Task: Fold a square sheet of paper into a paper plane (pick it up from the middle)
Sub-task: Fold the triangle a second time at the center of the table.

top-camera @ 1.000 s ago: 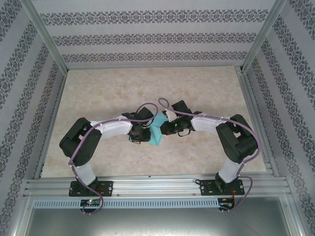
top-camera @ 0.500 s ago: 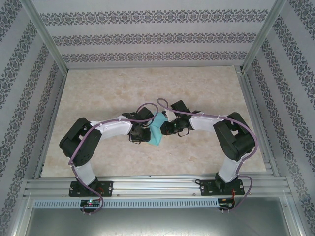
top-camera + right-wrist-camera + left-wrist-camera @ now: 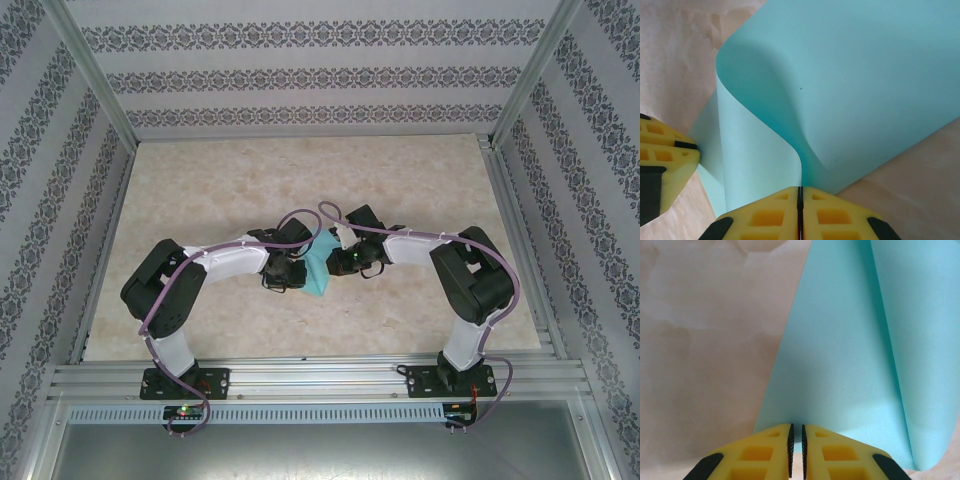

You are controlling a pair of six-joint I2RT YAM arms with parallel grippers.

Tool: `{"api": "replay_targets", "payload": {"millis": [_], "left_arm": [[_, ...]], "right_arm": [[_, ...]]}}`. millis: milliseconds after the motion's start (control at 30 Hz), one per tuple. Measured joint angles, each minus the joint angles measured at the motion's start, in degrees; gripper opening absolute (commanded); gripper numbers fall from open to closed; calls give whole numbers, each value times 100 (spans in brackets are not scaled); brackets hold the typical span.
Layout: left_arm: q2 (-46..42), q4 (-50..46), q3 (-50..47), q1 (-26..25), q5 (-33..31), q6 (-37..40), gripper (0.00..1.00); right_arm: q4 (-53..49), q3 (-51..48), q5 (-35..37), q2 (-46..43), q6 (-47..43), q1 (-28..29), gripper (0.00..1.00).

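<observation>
The square sheet of paper (image 3: 319, 268) is turquoise and lies partly curled over between both grippers, on the table's middle. My left gripper (image 3: 796, 427) holds down its near edge, with only a thin slit between the jaws; the sheet (image 3: 840, 365) rises away from the tips with one long crease. My right gripper (image 3: 800, 189) is nearly shut on a curled-over part of the sheet (image 3: 850, 75). In the right wrist view the left gripper's fingers (image 3: 665, 160) touch the sheet's left edge. From above, the left gripper (image 3: 302, 274) and right gripper (image 3: 335, 263) face each other across the paper. The paper plane is out of view.
The beige marbled table (image 3: 300, 180) is open behind and to both sides of the arms. Patterned walls and aluminium posts (image 3: 95, 75) enclose it. A metal rail (image 3: 320, 380) carrying the arm bases runs along the near edge.
The right arm's elbow has shifted slightly left, towards the centre. The left arm and the paper are almost where they were, and both grips are unchanged.
</observation>
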Motion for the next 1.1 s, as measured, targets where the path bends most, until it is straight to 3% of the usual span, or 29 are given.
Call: {"api": "replay_targets", "payload": {"millis": [1100], "left_arm": [[7, -2, 9, 0, 4, 4, 16]], "right_arm": [[-24, 46, 44, 48, 20, 0, 10]]}}
